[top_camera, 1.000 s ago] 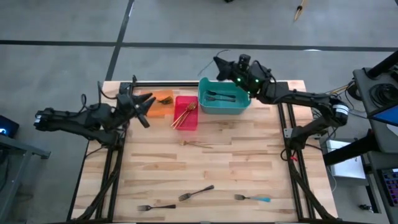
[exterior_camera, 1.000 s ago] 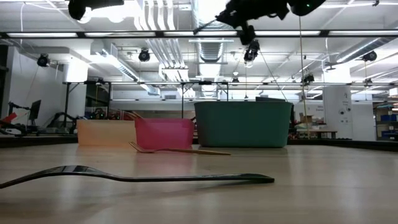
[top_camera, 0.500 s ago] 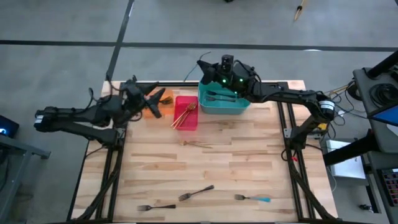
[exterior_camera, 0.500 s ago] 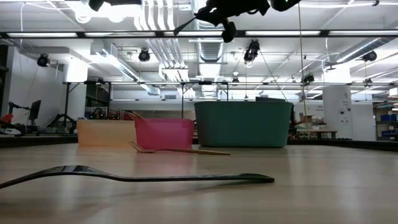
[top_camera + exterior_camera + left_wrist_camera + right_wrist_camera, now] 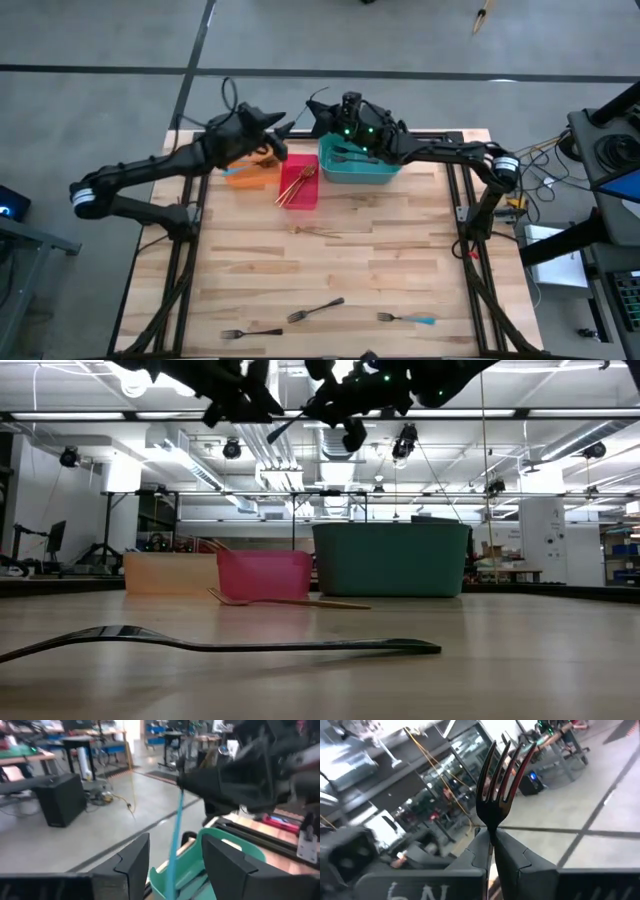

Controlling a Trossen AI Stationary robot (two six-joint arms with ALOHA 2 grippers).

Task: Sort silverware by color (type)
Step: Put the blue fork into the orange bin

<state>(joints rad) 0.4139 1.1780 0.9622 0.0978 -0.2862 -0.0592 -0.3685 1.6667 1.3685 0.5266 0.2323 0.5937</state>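
High view: forks lay sorted in the teal bin (image 5: 360,160) and red bin (image 5: 299,180); four forks (image 5: 316,309) remained loose on the surface (image 5: 400,260).

Low view: both hands met high above the bins.

Left wrist: left hand (image 5: 172,855) spread around a blue handle.

Right wrist: right hand (image 5: 491,851) pinched a dark fork (image 5: 499,785).
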